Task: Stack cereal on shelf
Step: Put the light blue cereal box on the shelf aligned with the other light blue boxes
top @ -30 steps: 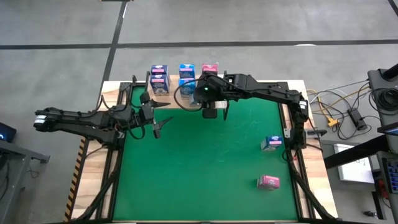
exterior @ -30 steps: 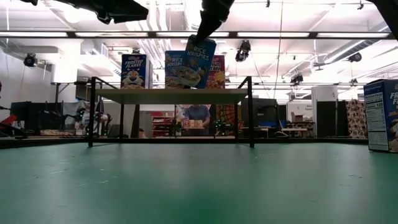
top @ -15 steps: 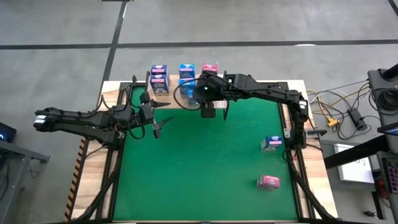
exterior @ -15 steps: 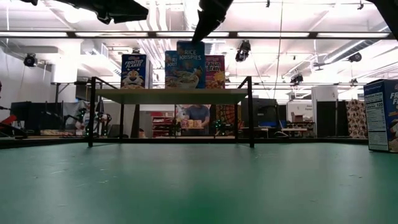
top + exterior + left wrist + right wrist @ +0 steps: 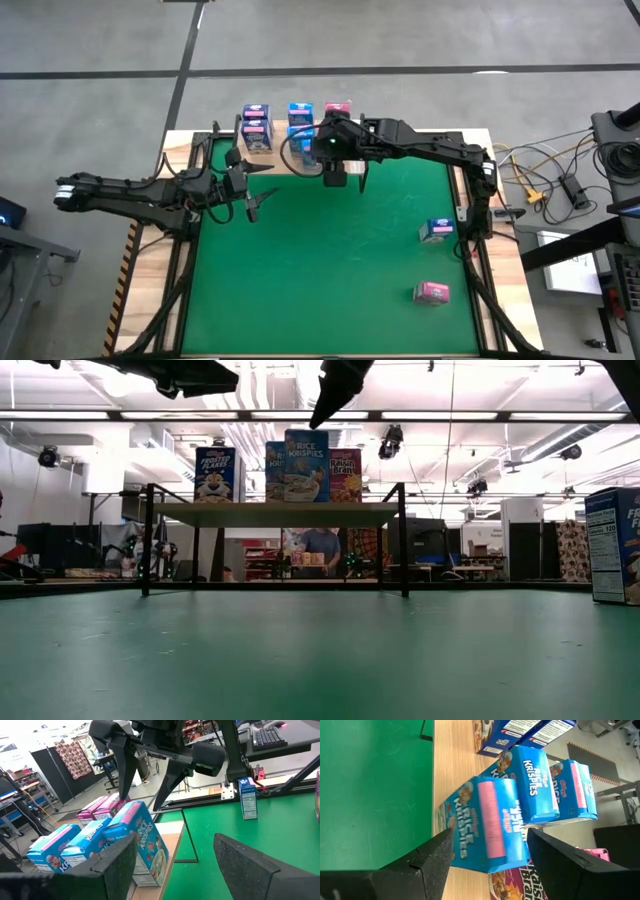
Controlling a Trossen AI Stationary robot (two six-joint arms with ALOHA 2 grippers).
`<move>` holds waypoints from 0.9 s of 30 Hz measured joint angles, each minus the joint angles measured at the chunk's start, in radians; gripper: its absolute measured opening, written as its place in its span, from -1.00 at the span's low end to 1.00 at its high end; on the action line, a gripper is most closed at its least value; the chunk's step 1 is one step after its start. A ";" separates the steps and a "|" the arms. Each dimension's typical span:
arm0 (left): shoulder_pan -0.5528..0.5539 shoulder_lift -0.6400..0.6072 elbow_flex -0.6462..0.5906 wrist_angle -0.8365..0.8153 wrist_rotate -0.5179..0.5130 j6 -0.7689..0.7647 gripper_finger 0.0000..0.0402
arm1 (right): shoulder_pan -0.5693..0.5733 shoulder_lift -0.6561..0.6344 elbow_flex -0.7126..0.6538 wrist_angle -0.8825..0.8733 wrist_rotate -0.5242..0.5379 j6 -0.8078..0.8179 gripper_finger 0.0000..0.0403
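Blue Rice Krispies cardboard box point(image 5: 306, 465) stood upright on light wood shelf point(image 5: 275, 512), no longer tilted; right gripper point(image 5: 336, 165) spread apart above it, box released; left gripper point(image 5: 256, 201) apart at nine o'clock.

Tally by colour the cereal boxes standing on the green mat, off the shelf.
On the green mat:
blue and white cardboard cereal box: 1
pink cardboard cereal box: 1
Total: 2
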 joint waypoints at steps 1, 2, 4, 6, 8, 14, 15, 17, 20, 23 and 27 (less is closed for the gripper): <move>0.000 0.000 0.000 0.000 0.000 0.000 0.22 | 0.000 -0.002 0.000 0.000 0.000 -0.001 0.21; 0.000 0.000 0.000 -0.001 0.000 0.000 0.22 | 0.001 -0.003 0.003 -0.004 0.000 -0.001 0.21; 0.000 0.000 0.000 -0.002 0.000 0.000 0.22 | 0.002 -0.003 0.020 -0.015 0.000 0.004 0.21; 0.000 0.000 0.000 -0.002 0.001 0.000 0.22 | 0.005 -0.004 0.043 -0.022 0.000 0.012 0.21; 0.000 0.000 -0.001 -0.003 0.001 0.000 0.22 | 0.010 -0.004 0.070 -0.044 0.000 0.015 0.21; 0.000 0.000 -0.001 -0.020 0.001 0.000 0.22 | 0.032 -0.005 0.153 -0.166 -0.001 0.045 0.20; 0.000 0.000 -0.001 -0.022 0.001 0.000 0.22 | 0.035 -0.005 0.160 -0.194 -0.001 0.054 0.18; 0.000 0.000 -0.001 -0.023 0.001 -0.001 0.22 | 0.035 -0.006 0.162 -0.238 -0.001 0.072 0.10; 0.000 0.000 -0.001 -0.023 0.001 -0.004 0.22 | 0.031 -0.006 0.142 -0.284 0.000 0.103 -0.09; 0.000 0.000 -0.001 -0.023 0.001 -0.004 0.22 | 0.024 -0.006 0.105 -0.289 0.005 0.117 -0.34; 0.000 0.000 -0.001 -0.023 0.001 -0.004 0.22 | 0.017 -0.006 0.040 -0.254 0.068 0.120 -0.67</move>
